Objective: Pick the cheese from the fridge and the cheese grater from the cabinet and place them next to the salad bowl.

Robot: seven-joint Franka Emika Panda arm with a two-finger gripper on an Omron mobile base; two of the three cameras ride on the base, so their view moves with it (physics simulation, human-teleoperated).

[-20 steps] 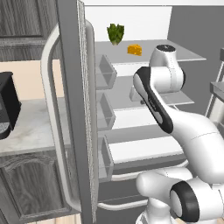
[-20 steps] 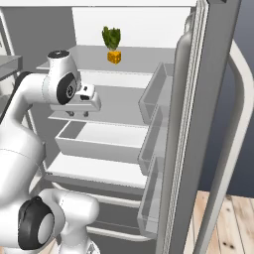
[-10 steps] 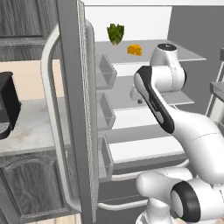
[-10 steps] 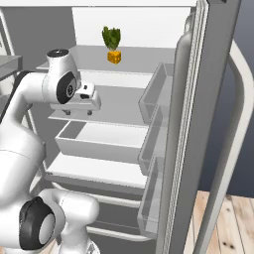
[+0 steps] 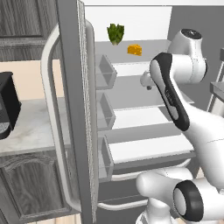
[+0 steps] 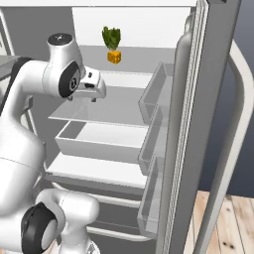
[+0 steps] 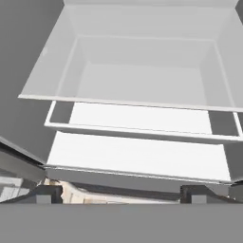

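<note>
The fridge (image 5: pixel 72 109) stands open, its door (image 6: pixel 198 124) swung wide. On the top shelf lies the cheese (image 5: pixel 134 49) (image 6: pixel 114 57), a small orange wedge, in front of a green leafy vegetable (image 6: pixel 111 37). My gripper (image 6: pixel 83 97) (image 5: pixel 146 81) hangs over the second shelf, below the cheese and nearer the front, pointing down. In the hand view the gripper (image 7: pixel 121 193) is open, its fingertips (image 7: pixel 47 192) far apart with nothing between them, above white shelves and a drawer. The cheese grater and the salad bowl are out of view.
Clear door bins (image 5: pixel 105 72) (image 6: pixel 156 94) line the fridge door. Left of the fridge a dark coffee machine stands on a marble counter (image 5: pixel 30 131), under a dark wood-grain cabinet (image 5: pixel 26 19). A wooden floor (image 6: pixel 233 223) shows at the lower right.
My hand has risen a little inside the fridge and its jaws are still open. The cheese and the vegetable have not moved.
</note>
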